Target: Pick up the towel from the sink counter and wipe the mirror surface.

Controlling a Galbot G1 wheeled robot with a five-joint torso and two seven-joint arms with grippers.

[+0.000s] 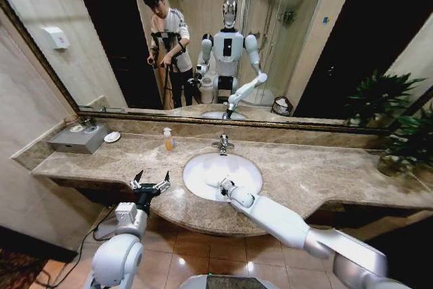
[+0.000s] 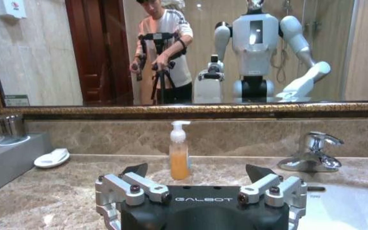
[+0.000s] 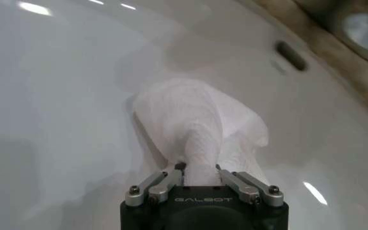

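From the head view I see the marble surface [image 1: 304,167] running wide under the mirror [image 1: 284,32], with the white oval basin [image 1: 203,167] sunk in its bulging front and the chrome tap [image 1: 222,144] behind it. A soap bottle [image 1: 168,139] stands to the left of the tap, a small white dish [image 1: 112,137] lies farther left, and a grey box [image 1: 79,138] sits at the far left end. A potted plant [image 1: 406,137] crowds the right end. My right arm reaches over the front edge into the basin, and my right hand [image 1: 222,184] is down at the basin's near side; the towel is hard to tell from the white bowl here. My left hand [image 1: 150,184] hovers at the front edge, left of the basin, fingers spread.

In the left wrist view my left hand [image 2: 202,178] is open and holds nothing, above the surface. The soap bottle [image 2: 178,152] stands straight ahead of it, the dish [image 2: 51,157] and the box [image 2: 8,160] to one side, the tap [image 2: 312,154] to the other, the mirror's dark frame [image 2: 190,110] behind.

In the right wrist view my right hand [image 3: 200,167] is closed on the towel [image 3: 197,122]. It is white, thin and crumpled, pinched into a raised fold between the fingers, its loose skirts spreading on the glossy basin wall [image 3: 63,96]. The overflow slot [image 3: 291,50] lies beyond.
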